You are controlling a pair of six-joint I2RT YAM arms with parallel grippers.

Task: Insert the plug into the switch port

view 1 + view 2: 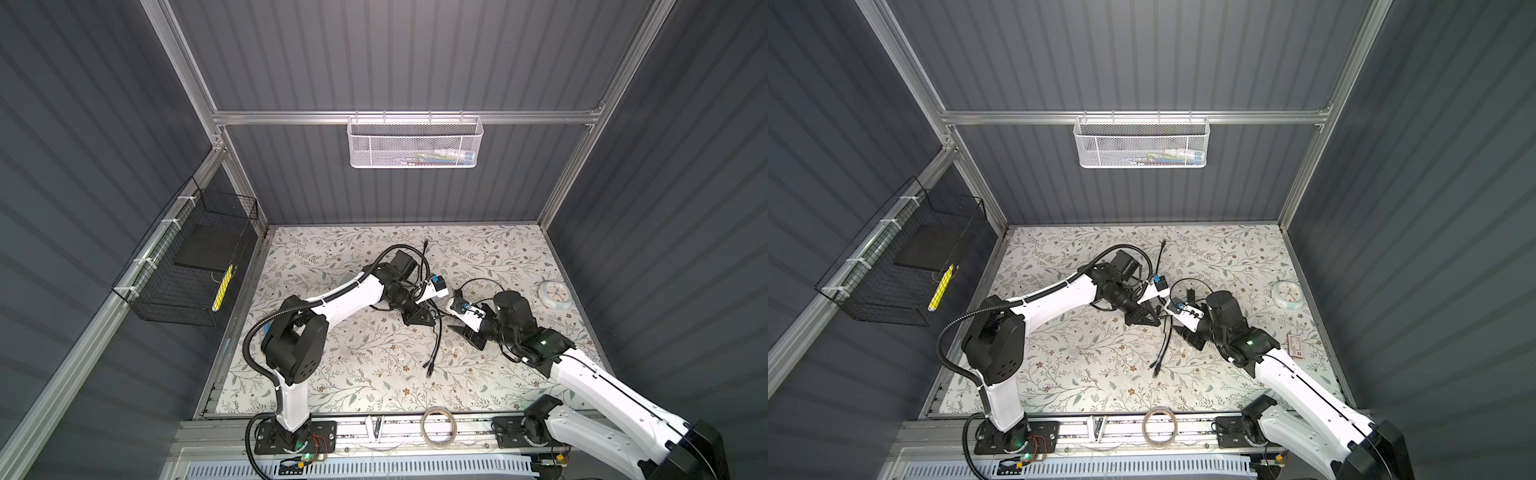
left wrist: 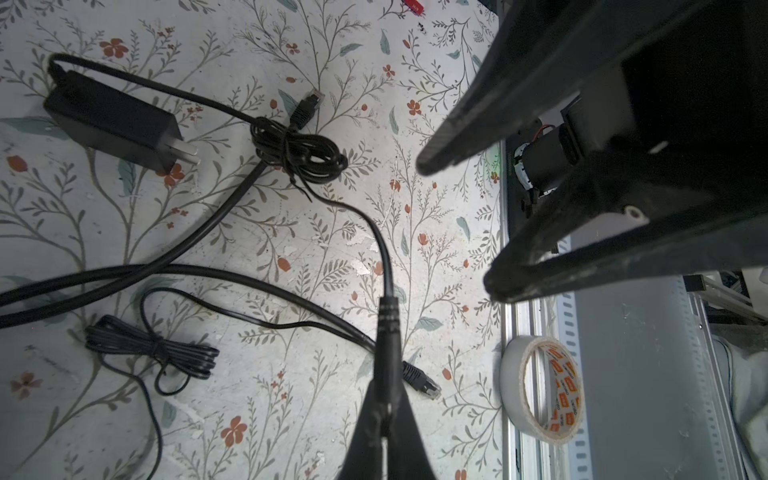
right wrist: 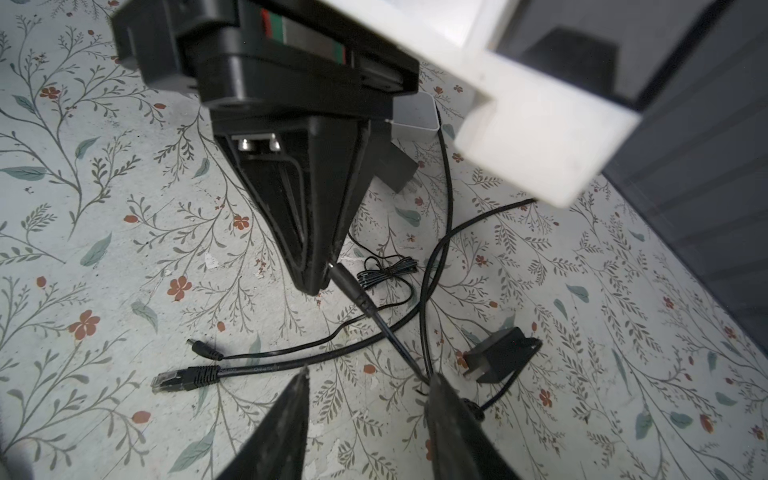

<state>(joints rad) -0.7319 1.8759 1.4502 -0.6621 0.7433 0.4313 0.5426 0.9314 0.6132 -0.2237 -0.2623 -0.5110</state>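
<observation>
- While the left gripper [image 2: 385,399] stands clamped on the barrel plug [image 2: 388,328], the plug sits over the middle of the table [image 1: 353,374], its cable [image 2: 374,232] trailing down to the surface.
- Right gripper [image 3: 370,374]: jaws partly apart, gripping nothing, just right of the plug.
- White mesh basket [image 1: 374,149], far rail: holds coloured items, too blurred to identify.
- Black wire basket [image 1: 174,309], left wall: holds a flat black slab [image 1: 205,249] and a yellow strip [image 1: 222,289].

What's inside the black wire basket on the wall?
A flat black slab and a yellow strip are inside the black wire basket. Anything under the slab is covered.
</observation>
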